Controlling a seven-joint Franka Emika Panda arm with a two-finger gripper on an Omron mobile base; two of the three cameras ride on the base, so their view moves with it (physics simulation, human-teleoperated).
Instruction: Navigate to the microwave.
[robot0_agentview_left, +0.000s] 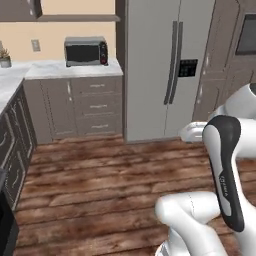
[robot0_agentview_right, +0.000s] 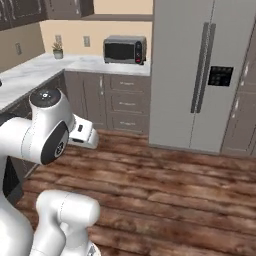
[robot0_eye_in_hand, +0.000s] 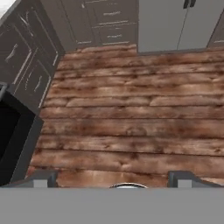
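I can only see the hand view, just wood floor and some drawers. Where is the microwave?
Observer: The microwave sits on the marble counter, against the wall, left of the tall fridge.
Operator: Is it open?
Observer: No, its door is shut. Under it are three closed drawers.
Operator: Is anything else on that counter?
Observer: A small potted plant stands in the corner, left of the microwave.
Operator: Are we close?
Observer: Not yet. A wide stretch of wood floor lies between the robot and those cabinets.
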